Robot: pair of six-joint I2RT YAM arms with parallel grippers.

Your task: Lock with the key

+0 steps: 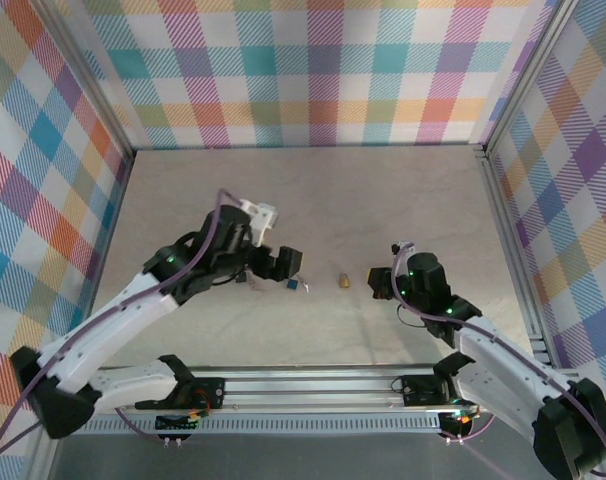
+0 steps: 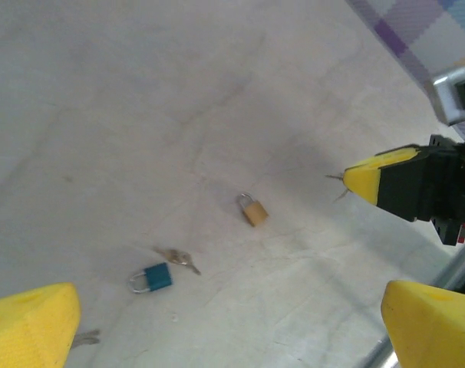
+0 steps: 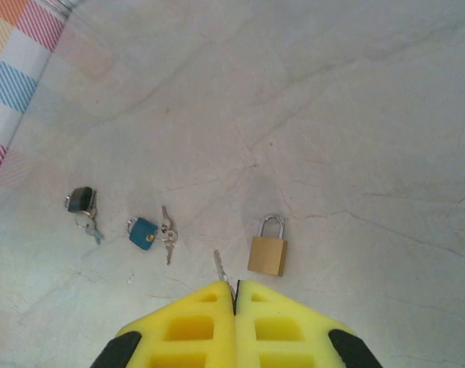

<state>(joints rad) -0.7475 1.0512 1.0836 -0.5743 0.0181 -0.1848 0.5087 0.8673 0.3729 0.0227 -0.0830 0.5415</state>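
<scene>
Key [image 3: 219, 265] gripped by right claw [image 3: 235, 288]; padlock [image 3: 267, 255] unobstructed.

Blue padlock [image 3: 143, 233], black padlock [image 3: 81, 199], plaid walls [image 1: 323, 70]

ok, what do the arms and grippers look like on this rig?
White link shells and black joints on the left arm and right arm, a purple cable looped along each. Black bodies and blocky yellow fingers on the left gripper and right gripper.

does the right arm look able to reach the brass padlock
Probably yes: the right tool, shut on a small silver key, sits just short of the boxy brass padlock, with only bare table between them.
</scene>
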